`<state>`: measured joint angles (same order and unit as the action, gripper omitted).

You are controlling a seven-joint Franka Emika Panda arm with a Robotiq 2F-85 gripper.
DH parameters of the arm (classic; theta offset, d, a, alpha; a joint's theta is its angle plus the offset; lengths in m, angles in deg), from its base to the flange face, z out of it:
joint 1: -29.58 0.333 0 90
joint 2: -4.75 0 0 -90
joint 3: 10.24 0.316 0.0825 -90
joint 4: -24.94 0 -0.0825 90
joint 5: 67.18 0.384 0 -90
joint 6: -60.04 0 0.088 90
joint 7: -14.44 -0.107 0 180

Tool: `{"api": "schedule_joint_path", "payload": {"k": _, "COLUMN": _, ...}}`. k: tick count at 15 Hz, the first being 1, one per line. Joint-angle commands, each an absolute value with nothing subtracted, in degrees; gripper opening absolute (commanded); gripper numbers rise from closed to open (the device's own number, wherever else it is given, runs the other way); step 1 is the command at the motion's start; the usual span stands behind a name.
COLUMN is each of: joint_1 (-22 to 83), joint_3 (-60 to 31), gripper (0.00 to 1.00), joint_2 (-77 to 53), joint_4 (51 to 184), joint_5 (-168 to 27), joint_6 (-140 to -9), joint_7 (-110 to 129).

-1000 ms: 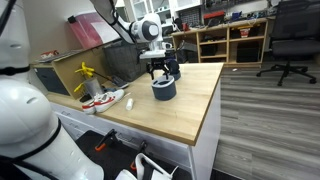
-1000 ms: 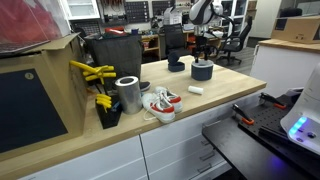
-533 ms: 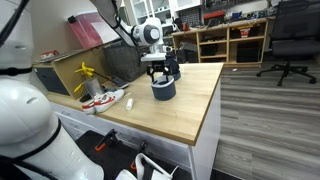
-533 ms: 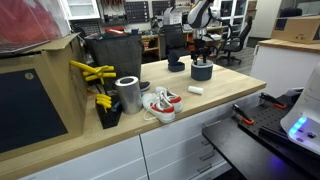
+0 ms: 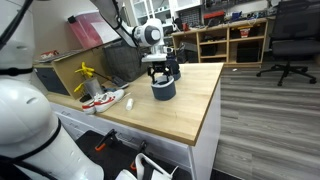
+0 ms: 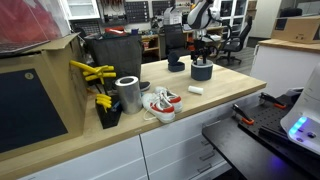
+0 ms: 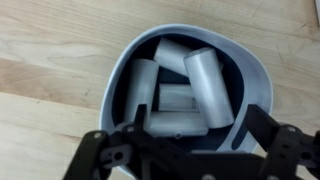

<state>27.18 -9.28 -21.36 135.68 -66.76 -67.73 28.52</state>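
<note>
A long wooden surface fills the middle of the room, and the white arm reaches in over its far end. Against the back edge stands a black bin. In front of it, toward the near end of the surface, a metal can stands upright. Just beside the can, close to the front edge, lies a pair of red and white shoes. Yellow clamps poke out to the left of the can.

Well apart from that cluster, toward the far end of the surface, sits a dark grey bowl, set back from the front edge. It shows in both exterior views, and in an exterior view it sits just below the wrist. A second, smaller dark dish sits just behind it, nearer the back edge.

The gripper hangs straight down over the bowl. Its jaws are spread wide and grip nothing. In the wrist view the gripper comes in from the bottom. One finger shows on either side, and the bowl's pale rim lies beneath them. I cannot tell whether the fingertips touch the rim.

Inside the bowl lie several white cylinders, jumbled at different angles and touching one another. One more white cylinder lies loose on the surface between the bowl and the front edge.
</note>
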Motion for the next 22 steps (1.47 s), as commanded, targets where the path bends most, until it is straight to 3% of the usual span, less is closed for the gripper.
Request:
{"api": "schedule_joint_path", "payload": {"k": 1, "joint_1": 26.4, "joint_3": -9.1, "gripper": 1.0, "joint_2": -22.0, "joint_4": 133.9, "joint_5": -66.3, "joint_6": -66.0, "joint_7": 28.1}}
{"api": "schedule_joint_path", "payload": {"k": 17, "joint_1": 27.5, "joint_3": -9.8, "gripper": 1.0, "joint_2": -27.0, "joint_4": 132.7, "joint_5": -70.4, "joint_6": -67.1, "joint_7": 26.1}}
{"api": "schedule_joint_path", "payload": {"k": 19, "joint_1": 27.7, "joint_3": -9.9, "gripper": 0.74, "joint_2": -27.0, "joint_4": 132.4, "joint_5": -71.0, "joint_6": -67.1, "joint_7": 25.3}}
{"api": "schedule_joint_path", "payload": {"k": 22, "joint_1": 27.6, "joint_3": -9.9, "gripper": 0.53, "joint_2": -26.2, "joint_4": 132.5, "joint_5": -71.8, "joint_6": -67.6, "joint_7": 24.6}}
